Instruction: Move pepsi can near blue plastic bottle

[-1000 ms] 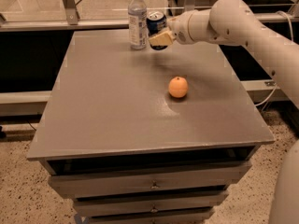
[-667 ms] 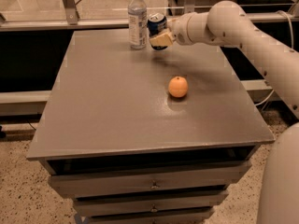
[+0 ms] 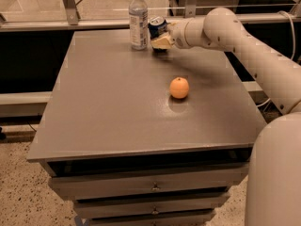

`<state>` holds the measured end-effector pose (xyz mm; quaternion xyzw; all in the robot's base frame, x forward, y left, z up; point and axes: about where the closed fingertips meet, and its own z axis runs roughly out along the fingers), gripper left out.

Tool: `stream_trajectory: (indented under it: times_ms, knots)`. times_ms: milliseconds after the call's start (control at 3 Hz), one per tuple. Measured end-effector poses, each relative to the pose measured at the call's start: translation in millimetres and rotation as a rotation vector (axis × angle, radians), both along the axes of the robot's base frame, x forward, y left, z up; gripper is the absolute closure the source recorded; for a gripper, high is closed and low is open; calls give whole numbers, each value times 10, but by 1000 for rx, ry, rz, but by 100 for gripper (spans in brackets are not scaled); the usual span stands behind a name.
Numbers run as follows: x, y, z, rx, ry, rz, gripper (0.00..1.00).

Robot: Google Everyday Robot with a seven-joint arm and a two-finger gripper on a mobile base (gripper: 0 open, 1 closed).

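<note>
The pepsi can (image 3: 157,25), dark blue with a silver top, stands upright at the far edge of the grey table (image 3: 113,107). It is just right of the blue plastic bottle (image 3: 138,20), a clear bottle with a white cap and a pale label. A small gap separates the two. My gripper (image 3: 159,37) reaches in from the right and is opening around the can. One tan finger (image 3: 163,42) crosses the can's lower front, and the other finger is hidden behind the can. The can's base is at or just above the table top.
An orange (image 3: 179,87) lies near the table's middle, in front of my arm (image 3: 235,36). A metal rail (image 3: 94,20) runs behind the table's far edge. Drawers (image 3: 150,187) are below the front edge. My robot body (image 3: 277,173) is at the right.
The can and gripper have stayed beside the bottle, sinking slightly. My arm's elbow and body have shifted a little in view. The orange and the bottle have not moved.
</note>
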<state>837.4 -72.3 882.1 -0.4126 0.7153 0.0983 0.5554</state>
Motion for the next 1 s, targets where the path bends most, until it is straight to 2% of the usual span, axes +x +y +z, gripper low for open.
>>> stream_trajectory:
  times_ms: [333, 667, 1000]
  knots:
    - [83, 64, -69, 7, 2, 11, 13]
    - [105, 71, -116, 12, 7, 10, 0]
    - [105, 71, -116, 12, 7, 10, 0]
